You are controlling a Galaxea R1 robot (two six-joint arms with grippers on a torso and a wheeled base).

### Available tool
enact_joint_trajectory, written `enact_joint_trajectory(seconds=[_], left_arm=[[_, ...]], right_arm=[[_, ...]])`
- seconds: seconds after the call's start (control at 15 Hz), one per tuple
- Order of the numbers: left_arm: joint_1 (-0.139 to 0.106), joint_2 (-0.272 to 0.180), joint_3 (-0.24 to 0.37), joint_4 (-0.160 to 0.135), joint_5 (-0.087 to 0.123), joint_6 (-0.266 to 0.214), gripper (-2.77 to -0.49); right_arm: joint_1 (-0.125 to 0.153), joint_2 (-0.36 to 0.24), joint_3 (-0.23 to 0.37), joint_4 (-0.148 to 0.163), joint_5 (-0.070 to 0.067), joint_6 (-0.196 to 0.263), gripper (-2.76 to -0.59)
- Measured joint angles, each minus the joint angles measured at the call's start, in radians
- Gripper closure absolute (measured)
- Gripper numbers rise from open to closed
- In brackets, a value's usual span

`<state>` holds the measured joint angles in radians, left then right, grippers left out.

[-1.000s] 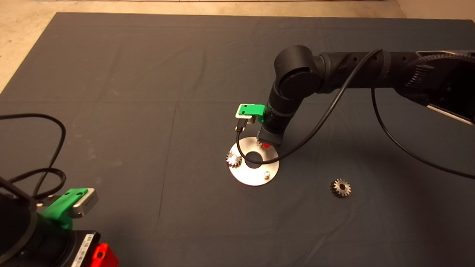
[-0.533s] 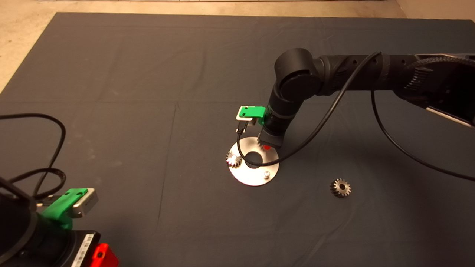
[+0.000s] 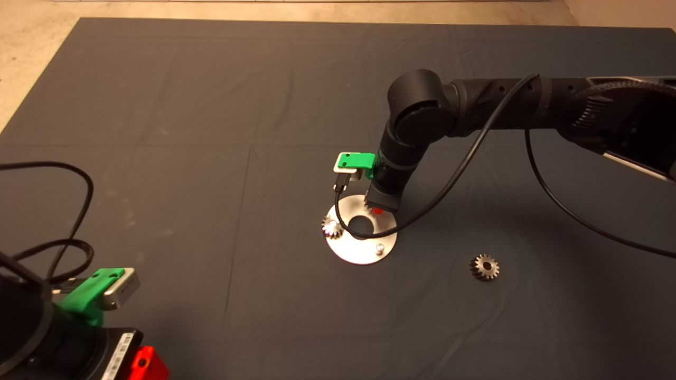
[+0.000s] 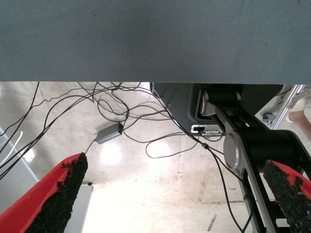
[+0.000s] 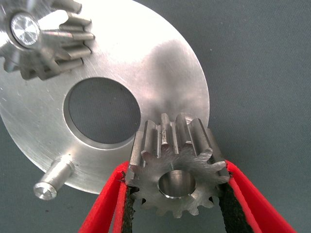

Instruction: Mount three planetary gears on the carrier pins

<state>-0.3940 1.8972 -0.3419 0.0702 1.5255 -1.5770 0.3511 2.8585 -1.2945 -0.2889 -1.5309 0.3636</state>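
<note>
The right gripper (image 5: 177,194) clamps a gear (image 5: 177,162) by its toothed sides between both red fingers (image 5: 104,213), bore visible, over the disc's (image 3: 353,252) rim at about 1 o'clock from the central hole (image 3: 361,225). On the disc, a second gear (image 3: 332,227) sits on its pin at 9 o'clock, and a bare pin (image 3: 379,247) stands at about 5 o'clock. A third gear (image 3: 484,266) lies flat on the mat (image 3: 211,105), well apart from the disc at about 4 o'clock. The left gripper (image 4: 177,194) waits at the mat's lower left edge, fingers spread apart and holding nothing, cables (image 4: 121,104) on the floor beyond.
</note>
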Motion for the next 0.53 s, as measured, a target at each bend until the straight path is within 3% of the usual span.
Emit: enact_joint_trajectory(seconds=[0.53], left_arm=[[0.000,0.000,0.000,0.000,0.000,0.000,-2.62]], right_arm=[[0.001,0.023,-0.032,-0.010,-0.007,0.000,-1.02]])
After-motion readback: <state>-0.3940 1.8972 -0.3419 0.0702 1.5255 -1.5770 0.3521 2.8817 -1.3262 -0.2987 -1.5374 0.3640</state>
